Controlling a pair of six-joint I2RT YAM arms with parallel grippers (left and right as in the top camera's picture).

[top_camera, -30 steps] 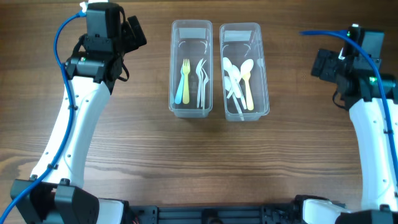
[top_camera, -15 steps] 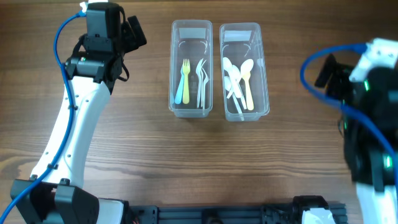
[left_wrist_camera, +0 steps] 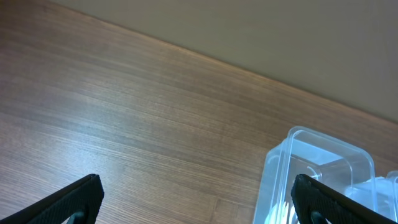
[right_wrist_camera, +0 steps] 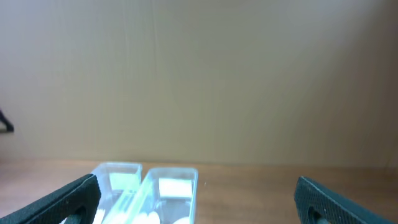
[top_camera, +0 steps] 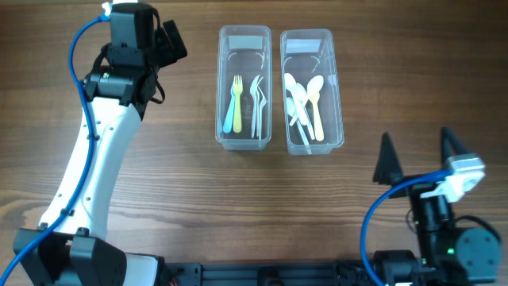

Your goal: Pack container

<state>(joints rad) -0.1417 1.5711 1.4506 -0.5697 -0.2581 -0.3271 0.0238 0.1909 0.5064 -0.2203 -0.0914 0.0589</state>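
Two clear plastic containers stand side by side at the table's back middle. The left container (top_camera: pixel 243 87) holds a yellow fork, a blue utensil and clear forks. The right container (top_camera: pixel 312 89) holds white and yellow spoons. My left gripper (top_camera: pixel 171 41) is open and empty, left of the containers near the back; its wrist view shows the left container's corner (left_wrist_camera: pixel 323 162). My right gripper (top_camera: pixel 420 156) is open and empty, raised high near the front right, pointing toward the back wall.
The wooden table (top_camera: pixel 254 199) stretches around the containers. A plain beige wall (right_wrist_camera: pixel 199 74) stands behind the table's far edge.
My right arm has pulled back from the back right to the front right and risen, its open fingers now pointing toward the back wall. The left arm has not moved.
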